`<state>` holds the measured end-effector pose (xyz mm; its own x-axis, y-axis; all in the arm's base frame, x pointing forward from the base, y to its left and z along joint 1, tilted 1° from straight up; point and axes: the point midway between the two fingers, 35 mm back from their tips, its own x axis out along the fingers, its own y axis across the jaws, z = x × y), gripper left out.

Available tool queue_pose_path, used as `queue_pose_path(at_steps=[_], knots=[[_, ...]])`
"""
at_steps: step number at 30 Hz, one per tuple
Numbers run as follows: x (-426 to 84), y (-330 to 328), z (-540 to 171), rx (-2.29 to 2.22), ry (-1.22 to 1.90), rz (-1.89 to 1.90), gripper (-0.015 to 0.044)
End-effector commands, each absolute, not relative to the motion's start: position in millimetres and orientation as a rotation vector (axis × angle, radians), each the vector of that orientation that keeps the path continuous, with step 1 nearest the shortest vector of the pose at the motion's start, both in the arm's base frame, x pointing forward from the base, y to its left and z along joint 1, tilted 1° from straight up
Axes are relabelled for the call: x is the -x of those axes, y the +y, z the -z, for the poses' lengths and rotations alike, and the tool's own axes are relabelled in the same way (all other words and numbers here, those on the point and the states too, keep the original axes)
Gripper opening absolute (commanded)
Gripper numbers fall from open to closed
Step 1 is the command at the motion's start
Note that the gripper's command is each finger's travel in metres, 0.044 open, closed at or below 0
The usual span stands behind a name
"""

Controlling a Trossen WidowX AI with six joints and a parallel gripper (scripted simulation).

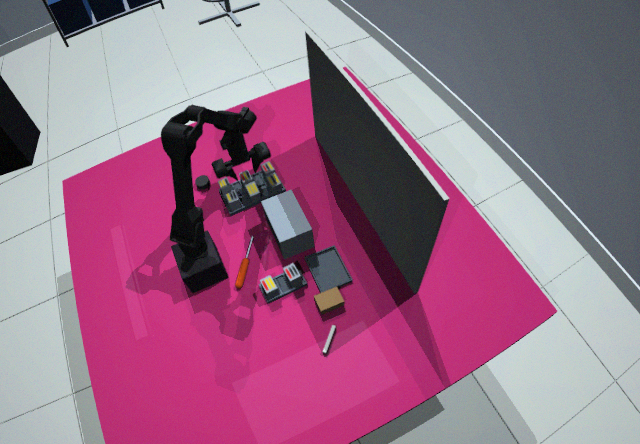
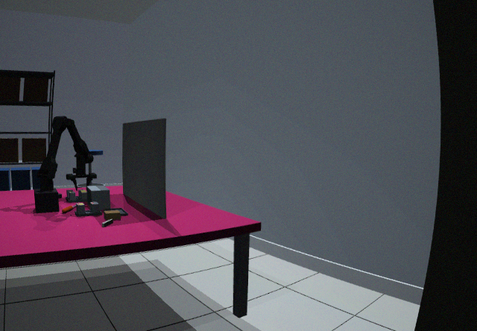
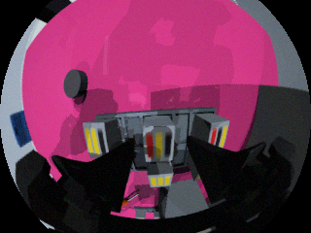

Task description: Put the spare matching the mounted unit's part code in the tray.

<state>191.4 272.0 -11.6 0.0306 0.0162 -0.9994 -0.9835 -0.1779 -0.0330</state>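
My gripper [image 1: 246,172] [image 2: 82,187] [image 3: 161,142] is open and points down over the rear row of the spares rack [image 3: 104,116]. Between and below its fingertips, a grey spare [image 3: 158,145] shows red, yellow and dark bars; nothing is gripped. To its left in the wrist view a spare [image 3: 94,138] shows two yellow bars and a dark one; to its right a spare [image 3: 219,133] shows red, dark and yellow. A nearer spare [image 1: 252,188] [image 3: 160,181] shows yellow bars. The large grey box [image 1: 289,222] [image 2: 100,196] stands beside the rack. The dark tray [image 1: 330,268] is empty.
A tall dark panel [image 1: 372,160] [image 2: 144,165] stands beyond the box. A smaller rack [image 1: 281,288] holds two units. An orange screwdriver [image 1: 241,272], a tan block [image 1: 329,299], a white bar [image 1: 329,340] and a dark round piece [image 1: 202,183] [image 3: 75,83] lie about.
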Motion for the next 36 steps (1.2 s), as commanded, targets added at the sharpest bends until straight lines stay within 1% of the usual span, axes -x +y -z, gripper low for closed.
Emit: queue_pose_path(at_steps=[1, 14, 36], knots=[[-190.2, 269.5, 22.8, 1.348, 1.101, -1.321, 0.03], [-189.4, 267.8, 42.7, 1.348, 1.102, -1.321, 0.03], [-189.4, 267.7, 43.0, 1.348, 1.102, -1.321, 0.03]])
